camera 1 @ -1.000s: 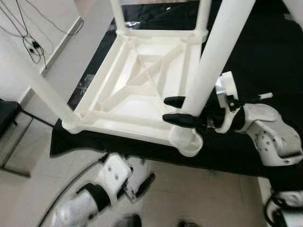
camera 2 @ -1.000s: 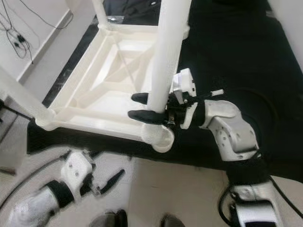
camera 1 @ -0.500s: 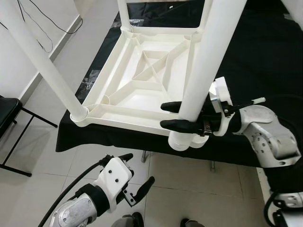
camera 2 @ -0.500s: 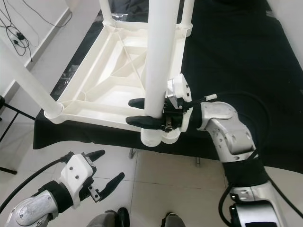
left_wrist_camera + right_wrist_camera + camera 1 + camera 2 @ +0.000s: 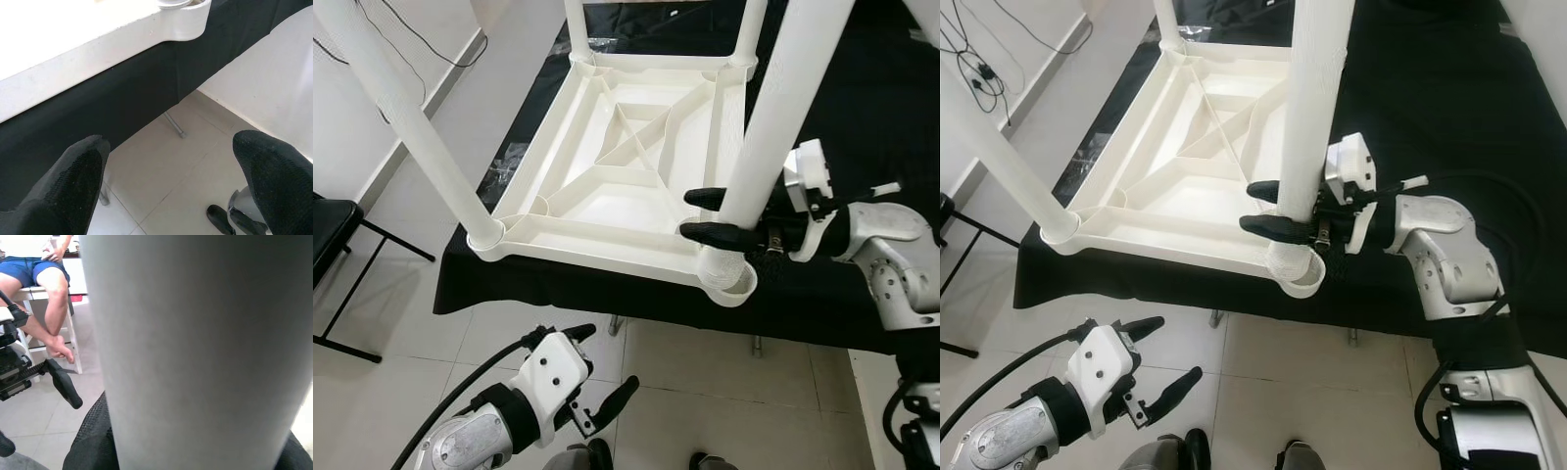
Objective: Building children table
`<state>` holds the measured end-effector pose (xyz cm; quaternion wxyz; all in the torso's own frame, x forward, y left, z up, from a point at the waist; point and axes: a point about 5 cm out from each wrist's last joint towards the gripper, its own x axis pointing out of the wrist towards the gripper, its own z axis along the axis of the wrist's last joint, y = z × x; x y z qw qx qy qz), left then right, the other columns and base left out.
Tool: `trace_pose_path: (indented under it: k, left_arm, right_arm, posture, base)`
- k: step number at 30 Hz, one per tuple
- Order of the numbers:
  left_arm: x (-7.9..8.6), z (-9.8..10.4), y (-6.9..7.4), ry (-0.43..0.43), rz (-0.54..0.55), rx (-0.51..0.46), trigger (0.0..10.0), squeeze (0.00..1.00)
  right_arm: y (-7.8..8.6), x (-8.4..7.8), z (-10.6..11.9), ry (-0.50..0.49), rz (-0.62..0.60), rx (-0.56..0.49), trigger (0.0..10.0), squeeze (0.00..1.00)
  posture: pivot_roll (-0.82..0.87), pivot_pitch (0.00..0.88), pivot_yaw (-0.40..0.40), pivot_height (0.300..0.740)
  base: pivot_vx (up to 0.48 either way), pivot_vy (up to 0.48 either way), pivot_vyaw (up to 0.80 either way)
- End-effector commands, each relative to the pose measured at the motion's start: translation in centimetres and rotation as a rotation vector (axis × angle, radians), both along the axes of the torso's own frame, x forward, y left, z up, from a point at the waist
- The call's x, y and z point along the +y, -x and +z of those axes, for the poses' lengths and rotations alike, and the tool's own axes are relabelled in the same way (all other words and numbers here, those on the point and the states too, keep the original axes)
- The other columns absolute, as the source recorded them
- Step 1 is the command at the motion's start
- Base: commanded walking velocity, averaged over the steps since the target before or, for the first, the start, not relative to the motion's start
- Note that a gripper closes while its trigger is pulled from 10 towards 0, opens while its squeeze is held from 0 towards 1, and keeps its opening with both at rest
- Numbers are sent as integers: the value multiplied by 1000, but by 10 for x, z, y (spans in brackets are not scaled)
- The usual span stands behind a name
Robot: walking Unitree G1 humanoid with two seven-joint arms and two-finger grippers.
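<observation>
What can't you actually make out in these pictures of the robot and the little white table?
- Tops of the white table legs: cut off by the upper edge of both eye views.
- Whether that leg is fully seated in its corner socket: the joint's inside is hidden by the leg itself.
- Right gripper: its grip faces are hidden behind the leg in the right wrist view.
- Seated person: cut off by the upper edge in the right wrist view.

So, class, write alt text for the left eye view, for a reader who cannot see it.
The right gripper holds a white table leg just above its corner socket, jaws shut around it. The white table lies upside down on a black-covered bench, three more legs standing up. The left gripper hangs open over the tiled floor.
</observation>
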<state>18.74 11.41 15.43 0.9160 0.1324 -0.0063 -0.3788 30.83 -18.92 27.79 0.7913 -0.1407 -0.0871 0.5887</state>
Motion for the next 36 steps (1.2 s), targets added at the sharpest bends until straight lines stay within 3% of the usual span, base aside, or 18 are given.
trace_pose_path:
  k: [1, 7, 9, 17, 19, 24, 36]
  left_arm:
    - [0, -2, 4, -6, -17, 9, 10000, 0]
    - [1, -1, 4, -2, -18, 7, 10000, 0]
    - [1, -1, 4, -2, -23, 5, 10000, 0]
    - [2, 0, 4, -2, -29, 1, 10000, 0]
    - [3, 0, 4, -2, -31, 0, 10000, 0]
    - [2, 1, 5, -1, -30, -2, 10000, 0]
    - [1, 1, 7, 5, -26, -5, 10000, 0]
  right_arm:
    - [1, -10, 2, 3, -14, 1, 10000, 0]
    - [11, -17, 6, -16, 22, 16, 10000, 0]
    - [19, -14, -1, -10, 57, 41, 10000, 0]
    - [26, -10, -13, -9, 76, 68, 10000, 0]
    - [28, -2, -17, -10, 88, 71, 10000, 0]
    - [21, 4, -19, -7, 57, 53, 10000, 0]
    - [16, -10, -13, 3, 6, 43, 10000, 0]
  posture:
    - [33, 290, 64, 740]
    - [28, 295, 66, 740]
    - [30, 297, 71, 740]
    - [29, 299, 76, 740]
    - [29, 300, 77, 740]
    - [35, 301, 70, 740]
    - [34, 306, 62, 740]
  base:
    - [0, 0, 0]
    - [0, 0, 0]
    - [0, 0, 0]
    - [0, 0, 0]
    - [0, 0, 0]
    - [0, 0, 0]
    - [0, 0, 0]
